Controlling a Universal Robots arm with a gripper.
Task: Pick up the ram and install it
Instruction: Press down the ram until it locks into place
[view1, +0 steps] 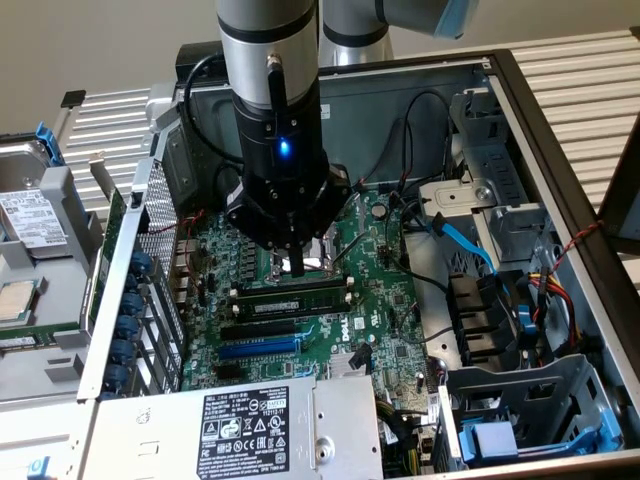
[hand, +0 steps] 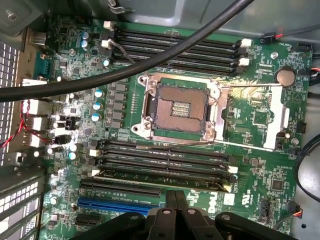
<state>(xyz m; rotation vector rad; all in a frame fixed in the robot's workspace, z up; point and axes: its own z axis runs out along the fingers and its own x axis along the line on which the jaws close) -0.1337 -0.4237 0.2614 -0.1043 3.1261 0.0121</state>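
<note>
Claw (view1: 289, 262) is sitting fully closed, fingers (hand: 176, 210) pressed together with nothing between them, hovering just above the green motherboard (view1: 375, 300) inside the open grey steel PC case (view1: 560, 170). In the exterior view the tips are hanging over the silver CPU socket frame (view1: 322, 262), on the side nearest the memory slots. The ram, a long thin dark green-black memory stick with black chips (view1: 290, 298), is lying along one of those slots just beside the claw tips and apart from them; in the wrist view it is showing as the stick with a pale label at one end (hand: 160, 176), in the slot nearest the long blue expansion slot (hand: 120, 205). Can't tell whether it's fully seated or just resting in the slot; the white end clip (hand: 232, 170) is looking slightly out. Judging by this, the pick-and-place part is looking done and the seating step is in hand: a closed claw suits pressing down on the stick's top edge. That calls for lining up squarely over the stick, even straight-down pressure, clips latching. Risk: thick black cable (hand: 125, 70) is crossing the board nearby and could snag.
</note>
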